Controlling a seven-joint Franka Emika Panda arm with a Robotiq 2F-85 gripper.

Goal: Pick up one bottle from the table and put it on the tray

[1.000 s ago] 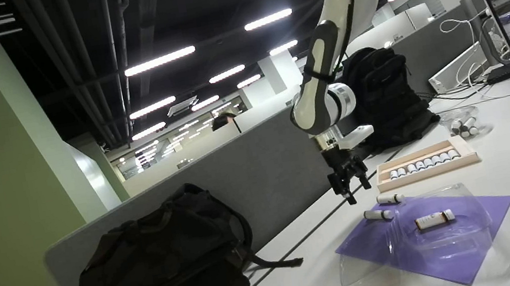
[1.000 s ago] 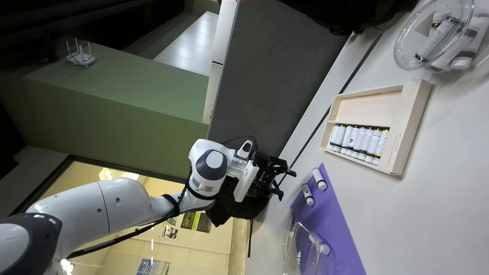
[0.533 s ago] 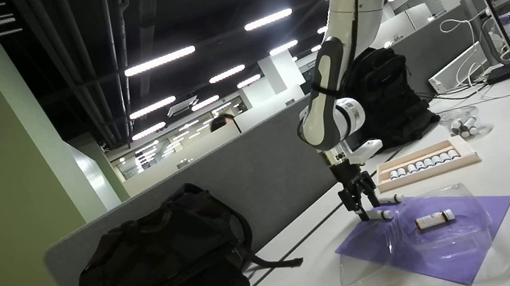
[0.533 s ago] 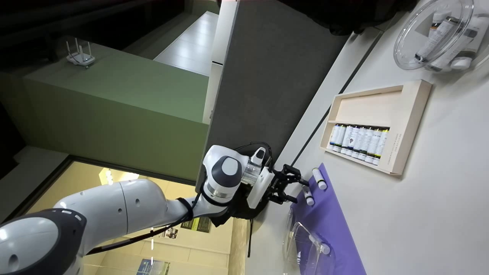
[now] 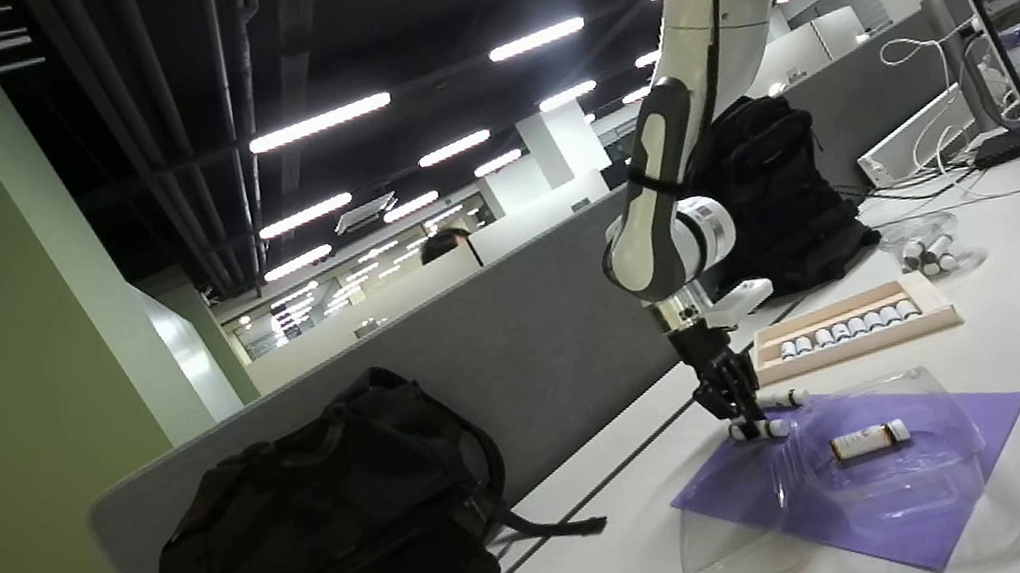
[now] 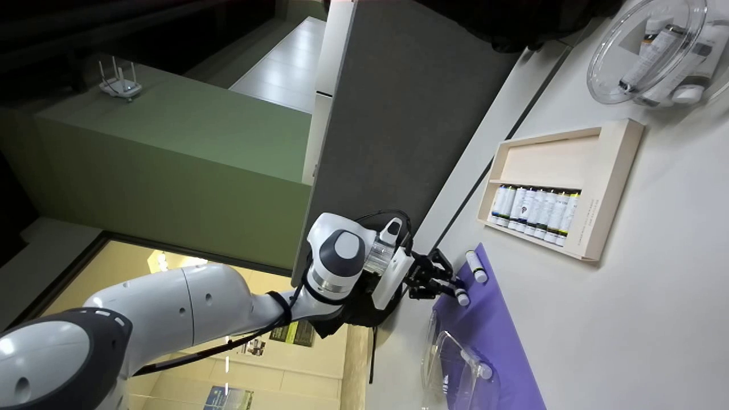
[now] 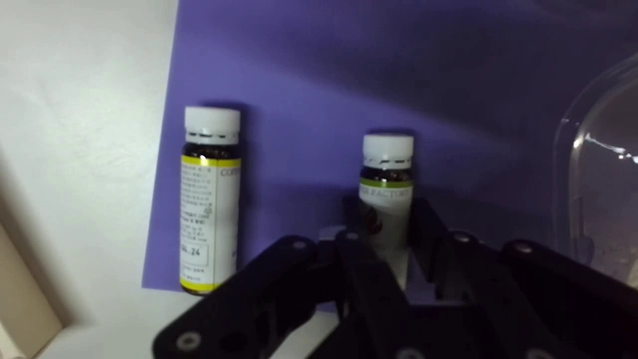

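Note:
A small bottle (image 7: 386,199) with a white cap, a green band and a white label lies on the purple mat. My gripper (image 7: 387,214) is shut on it, one finger against each side of its body, cap end sticking out; its far end is partly hidden by the fingers. In both exterior views the gripper (image 5: 749,423) reaches down to that bottle (image 6: 462,298), which still rests low over the mat. The light wooden tray (image 6: 610,191) stands on the white table (image 6: 655,296), with several bottles lined up in one compartment and a bare compartment (image 6: 549,155) beside it.
A yellow-banded bottle (image 7: 209,219) lies parallel, close beside the held one. Clear plastic packaging (image 7: 573,134) covers part of the purple mat (image 5: 981,428), with another bottle (image 5: 869,441) there. Beyond the tray sits a clear bowl (image 6: 595,68) of bottles. Grey partition (image 5: 558,340) and bags stand behind.
My gripper has come down from just above to the bottle on the mat. Its fingers have gone from wide apart to closed around the bottle.

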